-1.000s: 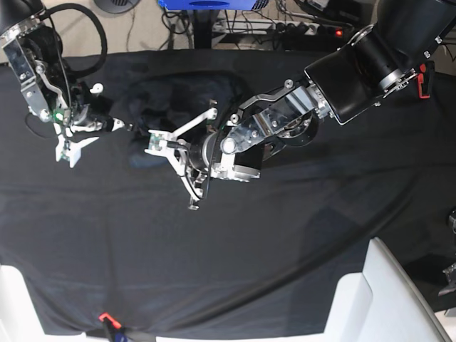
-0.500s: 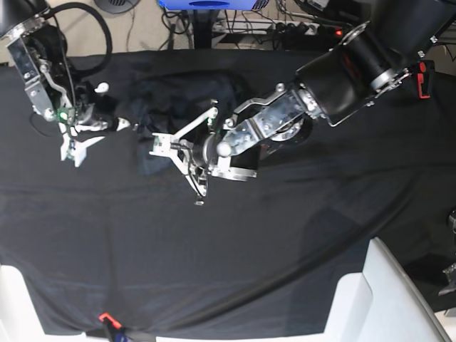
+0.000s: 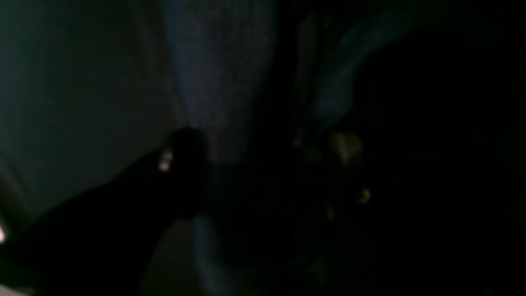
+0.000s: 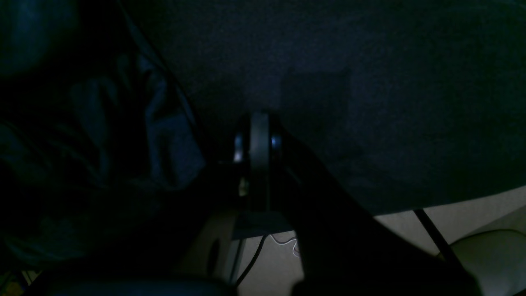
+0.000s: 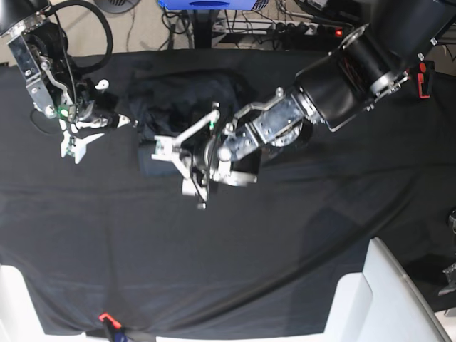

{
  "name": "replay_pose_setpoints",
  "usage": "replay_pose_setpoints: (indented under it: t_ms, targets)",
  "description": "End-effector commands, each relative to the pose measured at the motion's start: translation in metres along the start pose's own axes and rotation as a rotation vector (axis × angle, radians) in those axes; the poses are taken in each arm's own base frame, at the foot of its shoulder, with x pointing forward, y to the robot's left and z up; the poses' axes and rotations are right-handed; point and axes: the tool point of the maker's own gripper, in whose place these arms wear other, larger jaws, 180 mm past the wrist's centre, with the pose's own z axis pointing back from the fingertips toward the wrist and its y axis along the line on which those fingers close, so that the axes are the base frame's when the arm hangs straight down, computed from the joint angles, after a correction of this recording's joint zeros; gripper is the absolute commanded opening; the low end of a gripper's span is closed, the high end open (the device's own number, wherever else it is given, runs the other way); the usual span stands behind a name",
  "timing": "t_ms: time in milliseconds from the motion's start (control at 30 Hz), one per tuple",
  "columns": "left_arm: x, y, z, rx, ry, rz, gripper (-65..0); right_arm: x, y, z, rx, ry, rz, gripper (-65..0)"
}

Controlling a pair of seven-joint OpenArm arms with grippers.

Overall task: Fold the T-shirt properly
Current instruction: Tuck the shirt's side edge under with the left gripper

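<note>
- Base view, nearest edge: an orange clip (image 5: 105, 317) sits on the hem of the black cloth (image 5: 285, 271), with white seat shapes (image 5: 388, 292) at the corners.
- Mid-table, the left gripper (image 5: 174, 167) reaches in from that view's right and lies low at the near-right corner of the T-shirt (image 5: 182, 96).
- Left wrist view is very dark. One finger (image 3: 187, 144) shows as a black outline and a paler tip stands well apart from it, with bluish knit between. The left gripper (image 3: 265, 144) therefore appears wide open, nothing clamped.
- The T-shirt lies bunched in a rumpled heap on the far-centre part of the cloth, between the two arms.
- The right gripper (image 5: 127, 122) points at the heap's left edge, tips just beside the fabric.
- Right wrist view: the right gripper (image 4: 252, 139) has its fingers pressed together. T-shirt (image 4: 164, 139) folds lie just to one side; flat cloth (image 4: 349, 61) fills the rest.
- Beyond the table: a blue object (image 5: 206, 3), cables and a power strip (image 5: 335, 32) on the floor.
</note>
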Motion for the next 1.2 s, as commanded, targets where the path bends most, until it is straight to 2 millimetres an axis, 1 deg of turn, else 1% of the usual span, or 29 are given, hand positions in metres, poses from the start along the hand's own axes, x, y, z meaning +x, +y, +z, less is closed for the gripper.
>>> replay_pose_setpoints:
  t_ms: [0, 33, 100, 167, 267, 300, 433, 533, 800, 967, 1167]
  targets:
    - [0.010, 0.020, 0.008, 0.044, -0.025, -0.010, -18.3, 0.011, 0.000, 0.004, 0.004, -0.034, 0.004, -65.0]
    - [0.011, 0.021, 0.008, 0.047, -0.026, -0.010, -17.4, 0.011, 0.000, 0.004, 0.004, -0.034, 0.004, -65.0]
    - [0.008, 0.033, 0.012, 0.068, -0.019, -0.019, -17.1, 0.011, 0.000, 0.004, 0.004, -0.034, 0.004, -65.0]
    - [0.008, 0.039, 0.014, 0.079, -0.016, -0.024, -17.3, 0.011, 0.000, 0.004, 0.004, -0.034, 0.004, -65.0]
    - [0.003, 0.043, 0.016, 0.085, 0.018, -0.027, -17.3, 0.011, 0.000, 0.004, 0.004, -0.034, 0.004, -65.0]
    - [0.002, 0.047, 0.017, 0.093, 0.024, -0.030, -17.3, 0.011, 0.000, 0.004, 0.004, -0.034, 0.004, -65.0]
    - [0.015, 0.055, 0.027, 0.123, -0.005, -0.054, -17.6, 0.011, 0.000, 0.004, 0.004, -0.034, 0.004, -65.0]
    - [0.017, 0.062, 0.033, 0.145, 0.005, -0.056, -17.6, 0.011, 0.000, 0.004, 0.004, -0.034, 0.004, -65.0]
    - [0.003, 0.087, 0.046, 0.208, -0.001, 0.051, -17.6, 0.010, 0.002, 0.004, 0.007, -0.032, 0.012, -65.0]
    - [-0.002, 0.080, 0.042, 0.193, 0.005, 0.070, -17.6, 0.010, 0.003, 0.005, 0.011, -0.034, 0.014, -65.0]
    - [-0.002, 0.083, 0.044, 0.202, -0.002, 0.078, -17.8, 0.009, 0.004, 0.005, 0.013, -0.032, 0.013, -65.0]
